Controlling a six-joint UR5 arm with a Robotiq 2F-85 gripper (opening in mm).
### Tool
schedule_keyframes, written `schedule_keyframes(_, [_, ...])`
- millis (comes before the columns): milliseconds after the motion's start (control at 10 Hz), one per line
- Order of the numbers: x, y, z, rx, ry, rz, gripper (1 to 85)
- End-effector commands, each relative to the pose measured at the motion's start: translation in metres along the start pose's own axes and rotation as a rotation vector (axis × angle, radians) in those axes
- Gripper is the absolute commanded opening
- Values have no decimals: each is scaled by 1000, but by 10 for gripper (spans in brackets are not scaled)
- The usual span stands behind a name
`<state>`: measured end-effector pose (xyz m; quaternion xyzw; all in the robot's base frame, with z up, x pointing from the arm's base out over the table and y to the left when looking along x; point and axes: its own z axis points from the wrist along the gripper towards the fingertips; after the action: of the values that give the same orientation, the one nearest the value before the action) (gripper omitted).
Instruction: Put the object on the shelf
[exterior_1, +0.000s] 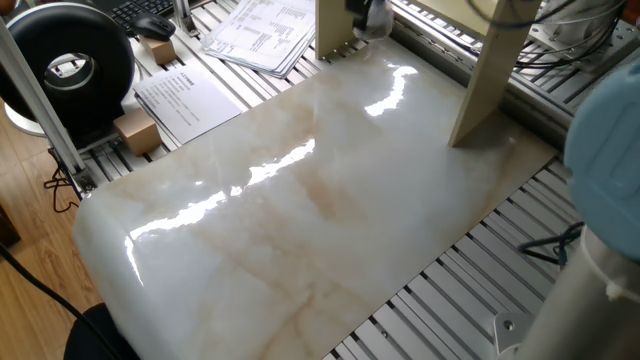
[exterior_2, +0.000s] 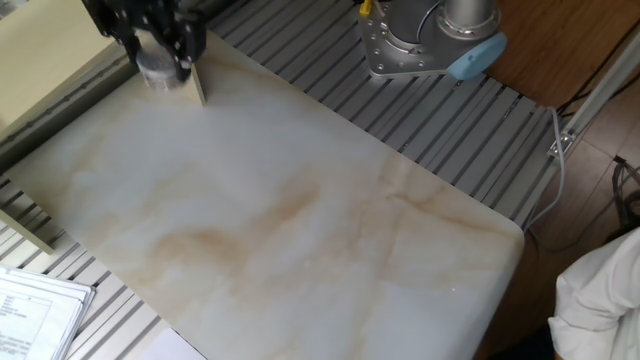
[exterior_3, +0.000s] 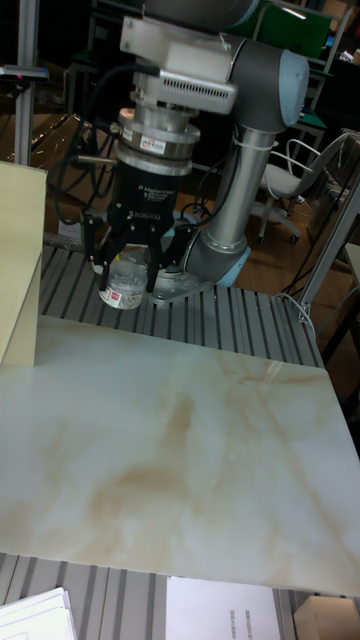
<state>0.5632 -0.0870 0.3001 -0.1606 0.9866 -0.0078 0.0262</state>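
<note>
1. One jar (exterior_3: 123, 284) hangs in the gripper (exterior_3: 128, 272), pinched between the black fingers (exterior_3: 158, 256), well above the marble slab (exterior_3: 180, 450).
2. Jar is clear w/ a pale label band low on its body; contents can't be made out, prob. empty but the tall view is too dim to say.
3. Shelf (exterior_1: 495, 75): cream board legs stand on the slab's far edge; top runs out of frame.
4. In one fixed view the gripper (exterior_1: 366, 14) and jar (exterior_1: 376, 18) sit betw. the two legs, at the frame's top.
5. In the other fixed view the jar (exterior_2: 157, 68) is just beside a leg (exterior_2: 196, 80); touching or not, can't tell.
</note>
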Motion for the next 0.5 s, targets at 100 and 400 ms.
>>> schedule_keyframes(100, [-2, -13, -14, 13, -22, -14, 13])
schedule_keyframes(400, [17, -56, -11, 36, -29, -83, 13])
